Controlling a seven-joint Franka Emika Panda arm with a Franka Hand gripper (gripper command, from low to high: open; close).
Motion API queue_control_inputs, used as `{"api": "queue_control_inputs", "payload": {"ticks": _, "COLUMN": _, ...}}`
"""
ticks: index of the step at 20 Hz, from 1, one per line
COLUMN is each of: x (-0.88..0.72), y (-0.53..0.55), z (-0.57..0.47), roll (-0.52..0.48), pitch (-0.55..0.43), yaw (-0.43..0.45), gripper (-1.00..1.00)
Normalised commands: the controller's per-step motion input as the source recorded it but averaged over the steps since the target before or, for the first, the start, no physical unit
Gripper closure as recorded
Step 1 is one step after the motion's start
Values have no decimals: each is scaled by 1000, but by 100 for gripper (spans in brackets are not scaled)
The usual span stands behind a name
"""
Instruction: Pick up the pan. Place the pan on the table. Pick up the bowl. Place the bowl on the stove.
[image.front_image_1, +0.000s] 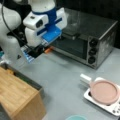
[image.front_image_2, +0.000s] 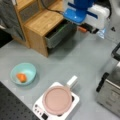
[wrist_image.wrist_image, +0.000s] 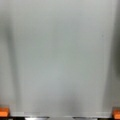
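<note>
At ten o'clock in a front view, the gripper (image.front_image_1: 46, 51) hangs above the table (image.front_image_1: 65, 75), holding nothing. At five o'clock, the pan (image.front_image_2: 57, 100) sits on the stove (image.front_image_2: 40, 107); the bowl (image.front_image_2: 28, 70) lies at the bottom edge. Wrist view: orange fingertips (wrist_image.wrist_image: 3, 111) spread wide over bare tabletop. Judged step: picking up the pan, which calls for reaching its handle.

The pan (image.front_image_2: 57, 100) sits on the stove (image.front_image_2: 72, 103) at a front view's bottom, the bowl (image.front_image_2: 23, 73) on the table (image.front_image_2: 82, 57) to its left, the wooden block (image.front_image_2: 42, 22) above, and the toaster oven (image.front_image_2: 111, 87) at right.
</note>
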Motion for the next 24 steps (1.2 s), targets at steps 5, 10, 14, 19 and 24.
{"api": "queue_control_inputs", "payload": {"ticks": 5, "x": 55, "y": 46, "z": -18, "roll": -61, "pitch": 170, "yaw": 51, "gripper": -100}}
{"api": "queue_control_inputs", "payload": {"ticks": 10, "x": 158, "y": 120, "z": -42, "roll": -35, "pitch": 155, "yaw": -34, "gripper": -100}}
{"api": "queue_control_inputs", "payload": {"ticks": 14, "x": 198, "y": 140, "z": -56, "roll": -29, "pitch": 34, "yaw": -72, "gripper": -100}}
{"api": "queue_control_inputs", "payload": {"ticks": 19, "x": 252, "y": 169, "z": -230, "roll": -55, "pitch": -44, "yaw": -74, "gripper": -100}}
{"api": "queue_control_inputs", "payload": {"ticks": 24, "x": 264, "y": 129, "z": -420, "roll": -89, "pitch": -62, "yaw": -98, "gripper": -100}}
